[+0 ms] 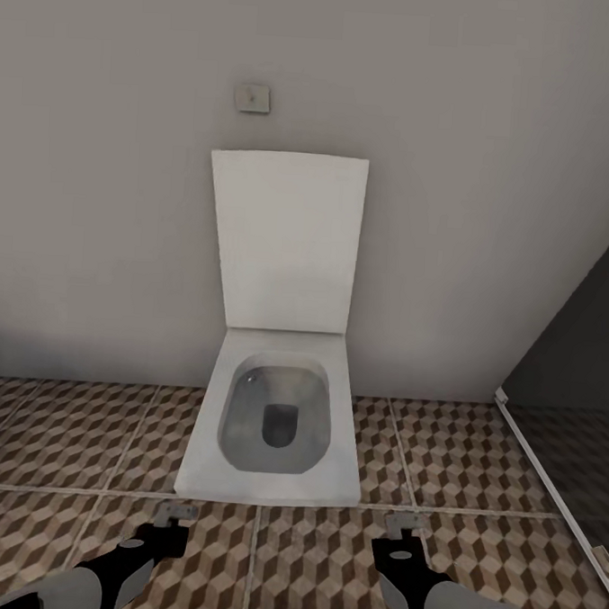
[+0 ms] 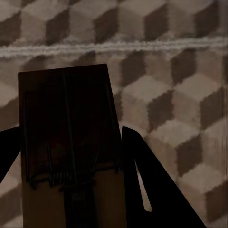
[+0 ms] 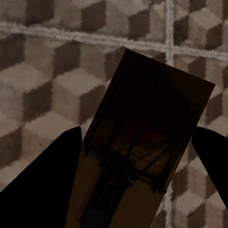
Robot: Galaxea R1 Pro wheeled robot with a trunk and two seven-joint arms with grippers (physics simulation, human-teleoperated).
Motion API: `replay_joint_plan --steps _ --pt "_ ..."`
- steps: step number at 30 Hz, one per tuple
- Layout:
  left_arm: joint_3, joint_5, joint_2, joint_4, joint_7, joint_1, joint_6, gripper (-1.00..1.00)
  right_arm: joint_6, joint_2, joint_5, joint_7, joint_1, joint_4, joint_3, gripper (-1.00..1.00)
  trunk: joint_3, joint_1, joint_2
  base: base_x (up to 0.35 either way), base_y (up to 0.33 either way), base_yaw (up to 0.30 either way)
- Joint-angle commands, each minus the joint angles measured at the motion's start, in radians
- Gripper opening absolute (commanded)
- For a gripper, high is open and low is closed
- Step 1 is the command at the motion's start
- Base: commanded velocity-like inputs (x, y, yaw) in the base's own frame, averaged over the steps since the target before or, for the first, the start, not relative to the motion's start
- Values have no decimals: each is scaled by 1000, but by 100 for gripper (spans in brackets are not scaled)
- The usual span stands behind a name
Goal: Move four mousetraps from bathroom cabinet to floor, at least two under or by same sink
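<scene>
Soft even room light; both wrist views dim, grainy, shadowed.

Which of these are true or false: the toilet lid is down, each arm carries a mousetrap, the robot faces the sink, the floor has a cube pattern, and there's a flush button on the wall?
1. The toilet lid is down. False: it stands raised against the wall.
2. Each arm carries a mousetrap. True: the left gripper holds one mousetrap between its jaws, and the right gripper holds another mousetrap.
3. The robot faces the sink. False: the head view looks at the toilet.
4. The bathroom floor has a cube pattern. True.
5. A small square flush plate sits on the wall above the toilet. True.
</scene>
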Motion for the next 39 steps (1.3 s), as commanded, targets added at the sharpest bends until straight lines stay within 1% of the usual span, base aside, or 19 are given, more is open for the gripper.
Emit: replay_joint_plan --steps 1,8,15,29,39 --pt "-8 9 -2 -1 0 0 -2 -100 -2 0 7 -6 -1 3 3 -100 -1 0 0 0 0 0" --pt "-7 13 -8 -1 1 0 -2 -100 -2 -4 9 -6 -1 3 3 -100 -1 0 0 0 0 0" --pt "-5 15 -13 1 1 0 4 -100 -1 -4 11 -6 -1 3 3 -100 -28 3 -2 0 0 0" --pt "0 16 -12 2 1 0 4 -100 -2 -5 14 -6 -1 3 3 -100 -82 9 -5 0 0 0" --pt "0 16 -12 2 1 0 3 -100 -3 -2 16 -6 -1 3 3 -100 -82 9 -5 0 0 0"
